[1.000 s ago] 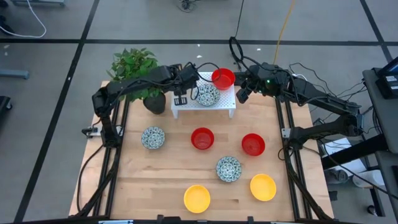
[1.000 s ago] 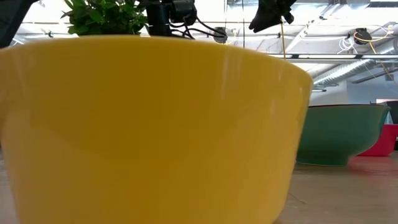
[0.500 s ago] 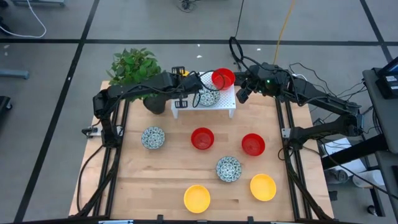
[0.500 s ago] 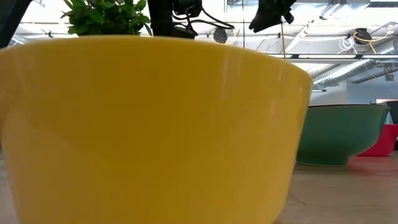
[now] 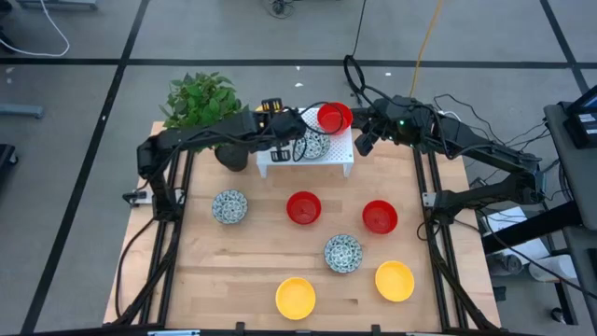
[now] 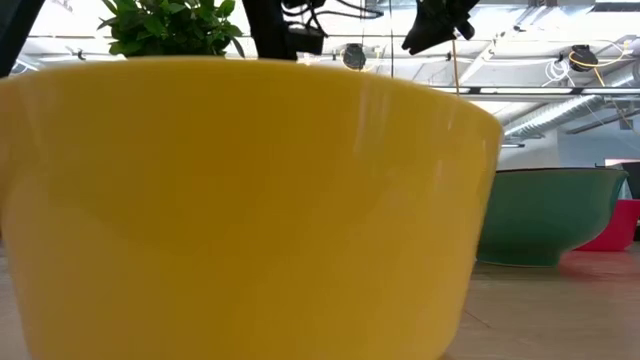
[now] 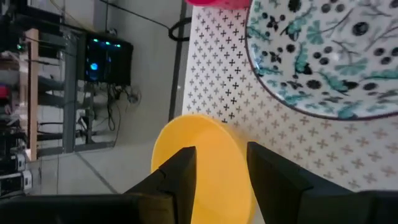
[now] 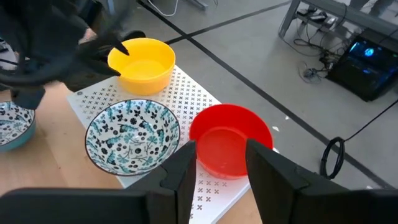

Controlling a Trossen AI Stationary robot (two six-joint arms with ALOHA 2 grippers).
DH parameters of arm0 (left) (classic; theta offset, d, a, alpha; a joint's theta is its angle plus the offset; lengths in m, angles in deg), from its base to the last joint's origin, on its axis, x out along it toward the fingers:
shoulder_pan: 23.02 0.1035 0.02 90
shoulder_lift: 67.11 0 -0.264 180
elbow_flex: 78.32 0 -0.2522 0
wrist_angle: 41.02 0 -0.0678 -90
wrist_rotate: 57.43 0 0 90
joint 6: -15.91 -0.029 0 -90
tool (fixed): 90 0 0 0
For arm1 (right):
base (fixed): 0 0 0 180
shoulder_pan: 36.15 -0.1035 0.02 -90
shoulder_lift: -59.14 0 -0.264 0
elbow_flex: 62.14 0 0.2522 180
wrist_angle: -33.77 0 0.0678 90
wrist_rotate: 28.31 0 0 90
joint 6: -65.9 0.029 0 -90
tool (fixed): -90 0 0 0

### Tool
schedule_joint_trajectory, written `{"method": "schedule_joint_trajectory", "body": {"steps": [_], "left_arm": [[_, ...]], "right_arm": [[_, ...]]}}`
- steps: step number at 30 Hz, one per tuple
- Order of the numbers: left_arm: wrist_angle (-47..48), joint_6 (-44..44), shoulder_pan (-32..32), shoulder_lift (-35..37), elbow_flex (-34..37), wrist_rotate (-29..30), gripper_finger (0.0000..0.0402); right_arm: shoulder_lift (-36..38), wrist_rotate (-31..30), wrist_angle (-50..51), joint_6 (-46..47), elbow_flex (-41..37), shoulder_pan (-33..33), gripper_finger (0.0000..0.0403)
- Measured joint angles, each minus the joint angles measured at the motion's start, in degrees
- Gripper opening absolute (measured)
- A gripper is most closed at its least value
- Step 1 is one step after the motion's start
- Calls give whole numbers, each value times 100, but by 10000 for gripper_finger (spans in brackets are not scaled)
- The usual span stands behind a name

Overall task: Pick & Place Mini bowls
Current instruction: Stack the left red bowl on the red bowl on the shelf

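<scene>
A yellow mini bowl (image 8: 143, 62) sits at the far left corner of the white perforated rack (image 5: 326, 163). My left gripper (image 7: 222, 149) is close by it, part open. Also on the rack are a blue-and-white speckled bowl (image 8: 132, 134) and a red bowl (image 8: 227, 127). My right gripper (image 8: 221, 146) hovers open off the rack's right end, touching nothing. On the table rest two speckled bowls (image 5: 229, 206) (image 5: 342, 253), two red bowls (image 5: 303, 207) (image 5: 379, 217) and two yellow bowls (image 5: 295, 297) (image 5: 395, 281). My left gripper has let go of the yellow bowl's wall (image 7: 227, 158) on the side facing the table's left. Both fingers are clear of the bowl. The fingers slant down from above and from the left. The bowl's base appears to rest on the rack.
A leafy plant (image 5: 201, 98) in a dark pot (image 5: 233, 154) stands just left of the rack, under my left arm. In the low view one yellow bowl (image 6: 250, 200) fills most of the picture. The table's near middle holds the loose bowls, with gaps between them.
My left arm has risen a little over the rack's far left corner. The yellow bowl, hidden under the arm a second ago, now shows there in the high view. My right arm has kept still.
</scene>
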Motion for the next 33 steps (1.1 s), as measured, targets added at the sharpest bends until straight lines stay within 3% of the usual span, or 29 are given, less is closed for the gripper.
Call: {"method": "schedule_joint_trajectory", "body": {"steps": [7,12,21,27,33], "left_arm": [[-255,314,-433,395,-6,-41,145],[-292,1173,-797,706,-6,-748,145],[-124,3402,-1325,897,-2,-2392,145],[20,4651,-1633,897,-1,-3059,145],[56,5730,-1986,938,0,-3542,145]], "right_arm": [[-2,7,40,62,-2,0,125],[-2,80,233,-197,-2,-54,125],[-27,1802,274,-625,-37,-309,125],[-42,2892,-714,-609,-862,-754,125],[-118,3169,-3257,-538,-2556,-1218,125]]}}
